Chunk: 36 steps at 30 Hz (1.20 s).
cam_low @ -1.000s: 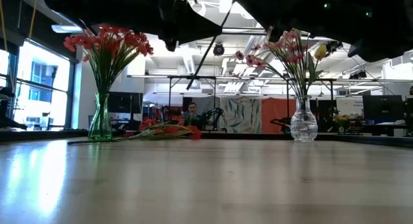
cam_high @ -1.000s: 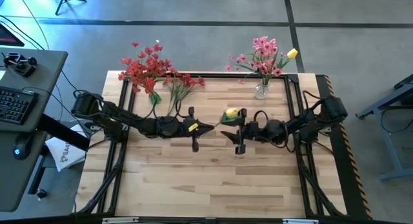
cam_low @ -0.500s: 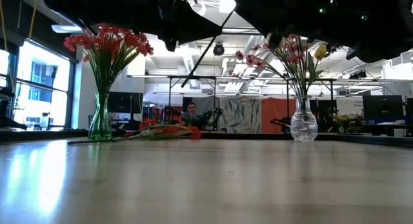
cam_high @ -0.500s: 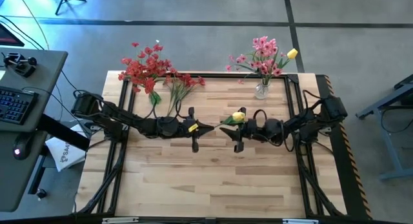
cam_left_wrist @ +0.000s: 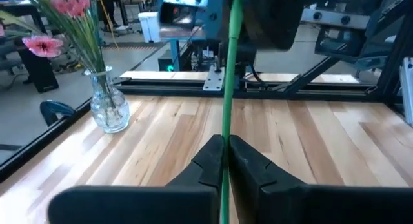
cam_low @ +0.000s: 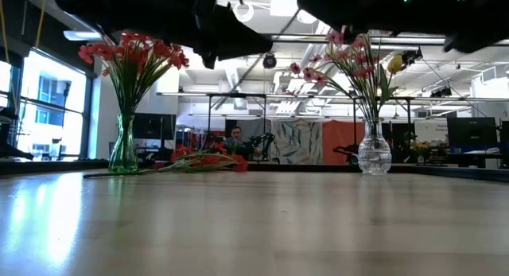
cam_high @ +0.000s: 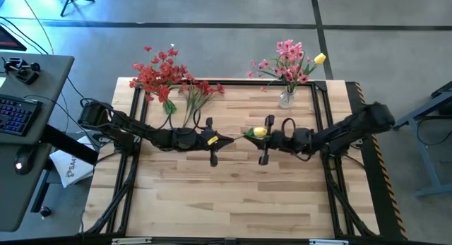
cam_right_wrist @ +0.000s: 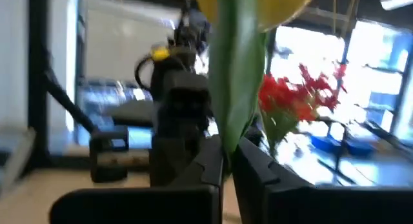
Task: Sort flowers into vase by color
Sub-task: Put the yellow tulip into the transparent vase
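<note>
Where the high view looks straight down, the pale wooden plank worktop (cam_high: 226,195) sits inside a black metal frame on a grey concrete floor (cam_high: 212,40), with a grey desk carrying a dark keyboard (cam_high: 18,114) off its left edge. The left claw (cam_high: 227,140) and the right claw (cam_high: 248,134) meet tip to tip over the middle of the worktop, both pinched tight on the yellow artificial bloom with its thin green stem (cam_high: 258,132), whose head lies at the right claw. A green glass vase of red blossoms (cam_high: 161,79) stands at the far left edge, loose red sprays (cam_high: 199,95) lie just beside it, and a clear glass vase of pink blossoms with one yellow bloom (cam_high: 288,67) stands at the far right. In the low view the worktop stretches bare and glossy toward an open workshop with ceiling lights, a bright window on one side and a seated person (cam_low: 235,139) far behind; both vases stand at the far edge. The left wrist view shows its fingers (cam_left_wrist: 208,161) shut on the green stem, the clear vase beyond them on the planks. The right wrist view shows its fingers (cam_right_wrist: 255,169) closed on the stem just below the yellow head, with red blossoms and bright windows behind.
</note>
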Each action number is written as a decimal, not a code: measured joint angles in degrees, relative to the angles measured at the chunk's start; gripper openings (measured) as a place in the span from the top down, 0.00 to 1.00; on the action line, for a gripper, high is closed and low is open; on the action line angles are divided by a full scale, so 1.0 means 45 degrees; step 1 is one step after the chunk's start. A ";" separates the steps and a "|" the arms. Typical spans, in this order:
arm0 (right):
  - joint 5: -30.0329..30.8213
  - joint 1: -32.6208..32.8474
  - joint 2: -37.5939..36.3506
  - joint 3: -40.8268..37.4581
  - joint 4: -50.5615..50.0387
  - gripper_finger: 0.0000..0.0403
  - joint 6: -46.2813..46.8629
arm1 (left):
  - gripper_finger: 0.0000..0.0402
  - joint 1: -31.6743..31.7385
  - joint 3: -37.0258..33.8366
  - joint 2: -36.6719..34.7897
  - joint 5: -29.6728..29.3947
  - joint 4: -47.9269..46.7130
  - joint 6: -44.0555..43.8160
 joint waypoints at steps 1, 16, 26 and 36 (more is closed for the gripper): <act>0.0550 0.0091 -0.0568 0.0000 -0.0900 0.96 -0.0013 | 0.96 0.0000 0.0002 -0.0009 -0.0078 -0.0242 -0.0006; 0.9373 -0.1330 -0.7887 0.5100 -2.0054 0.99 0.2118 | 0.79 0.0015 -0.0013 0.0004 -0.1638 -0.1666 -0.0998; 0.7263 -0.5684 -0.8741 0.2474 -1.4629 1.00 -0.0763 | 0.79 0.0019 -0.0013 0.0004 -0.1638 -0.1679 -0.1220; 0.5072 -0.8250 -0.8688 0.2200 -1.3985 1.00 -0.0434 | 0.79 0.0019 -0.0013 0.0004 -0.1638 -0.1681 -0.1215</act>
